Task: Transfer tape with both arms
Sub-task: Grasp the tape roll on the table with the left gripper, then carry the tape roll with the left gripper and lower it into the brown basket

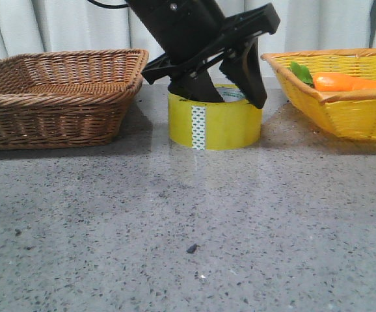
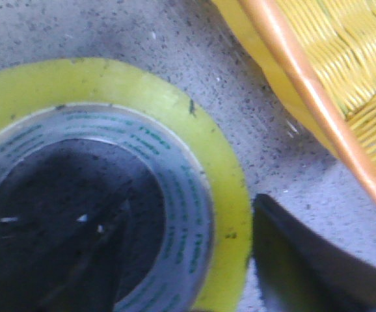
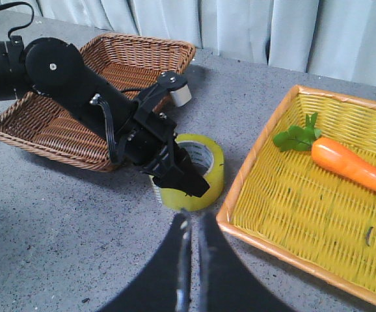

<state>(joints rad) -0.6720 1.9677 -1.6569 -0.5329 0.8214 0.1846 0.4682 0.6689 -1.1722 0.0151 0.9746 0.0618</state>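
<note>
The yellow tape stands flat on the grey table between two baskets, its white green-dotted strip facing the front. My left gripper reaches down over it, open, with one finger inside the white printed core and the other outside the right wall. In the left wrist view the outer finger stands just beside the yellow rim and the inner finger is a dark blur in the core. My right gripper is shut and empty, hovering above the table short of the tape; it is out of the front view.
A brown wicker basket sits left of the tape. A yellow basket with an orange carrot sits close on its right, its rim near the left gripper's outer finger. White curtains hang behind.
</note>
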